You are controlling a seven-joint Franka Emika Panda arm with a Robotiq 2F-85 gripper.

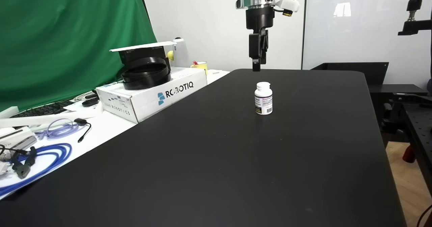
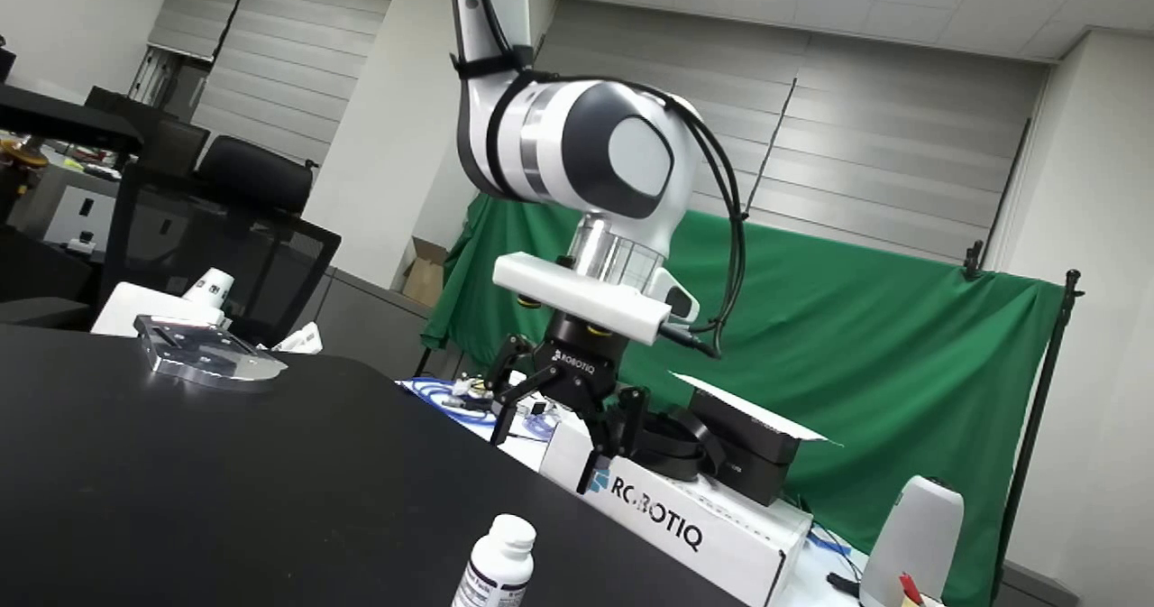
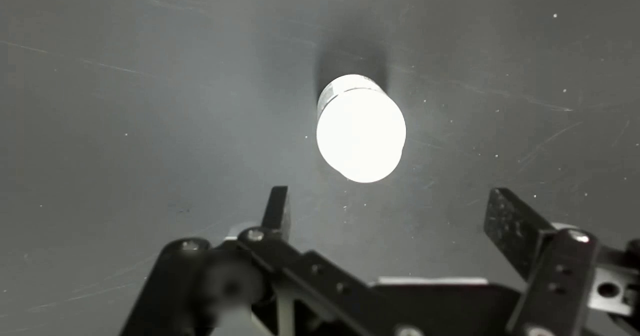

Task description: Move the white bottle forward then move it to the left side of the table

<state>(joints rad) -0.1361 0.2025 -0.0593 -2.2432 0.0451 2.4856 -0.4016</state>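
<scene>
The small white bottle (image 1: 263,100) stands upright on the black table (image 1: 219,166), with its label visible in an exterior view. Its cap and upper part also show in an exterior view (image 2: 500,560), where the bottom is cut off by the frame edge. In the wrist view the white bottle (image 3: 361,131) is seen from above, beyond the fingertips, its cap overexposed. My gripper (image 3: 390,193) is open and empty, the fingers wide apart. In both exterior views the gripper (image 1: 259,65) (image 2: 541,464) hangs above the table, higher than the bottle and apart from it.
A long white printed box (image 1: 172,97) lies along one table edge, with black round parts (image 1: 146,73) on it. Blue cable (image 1: 57,158) lies on the white side surface. A clear plastic plate (image 2: 207,354) sits at a table edge. A small yellow item sits at the back of the box.
</scene>
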